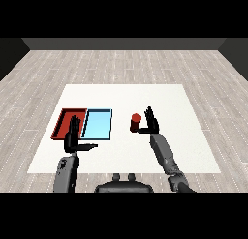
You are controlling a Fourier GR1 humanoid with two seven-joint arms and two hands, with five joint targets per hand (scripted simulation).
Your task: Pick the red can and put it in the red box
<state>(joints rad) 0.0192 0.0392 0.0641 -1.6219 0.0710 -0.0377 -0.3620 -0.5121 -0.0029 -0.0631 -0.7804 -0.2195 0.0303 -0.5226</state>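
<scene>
A red can (135,122) stands upright on the white table (126,100), right of the two trays. My right hand (151,122) is just to the can's right, fingers straight and pointing up, thumb reaching toward the can's base; nothing is held. The red tray (63,121) lies at the left with the light blue tray (98,124) against its right side. My left hand (74,134) hovers over the near edge of the red tray, fingers straight, thumb stuck out to the right, holding nothing.
Both grey forearms come in from the lower corners. The table's near edge (126,172) runs under my forearms. A grey plank floor surrounds the table.
</scene>
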